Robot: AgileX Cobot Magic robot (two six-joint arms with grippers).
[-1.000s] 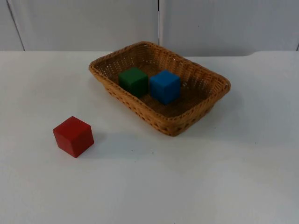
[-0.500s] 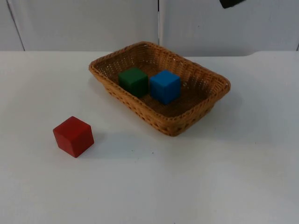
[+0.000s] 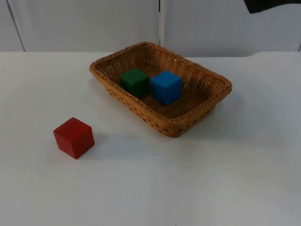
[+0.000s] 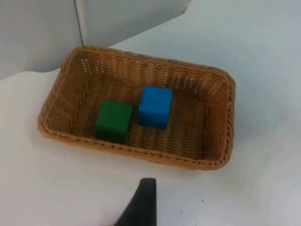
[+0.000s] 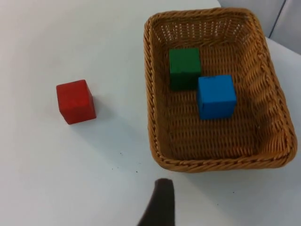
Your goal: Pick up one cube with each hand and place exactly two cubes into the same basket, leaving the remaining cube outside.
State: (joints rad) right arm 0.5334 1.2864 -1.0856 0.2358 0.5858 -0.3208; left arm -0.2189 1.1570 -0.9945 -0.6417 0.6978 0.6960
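A woven wicker basket stands at the table's middle back. Inside it a green cube and a blue cube sit side by side, touching or nearly so. They also appear as green cube and blue cube within the basket, and as green cube and blue cube. A red cube rests on the table outside, front left of the basket; red cube. My left gripper hovers high off the basket's side. My right gripper hangs high, near the basket.
The white table runs back to a grey partition wall. A black piece of the right arm sits at the upper right edge of the top view.
A black part of the right arm came into the top view's upper edge and slid rightward. Cubes and basket have not moved.
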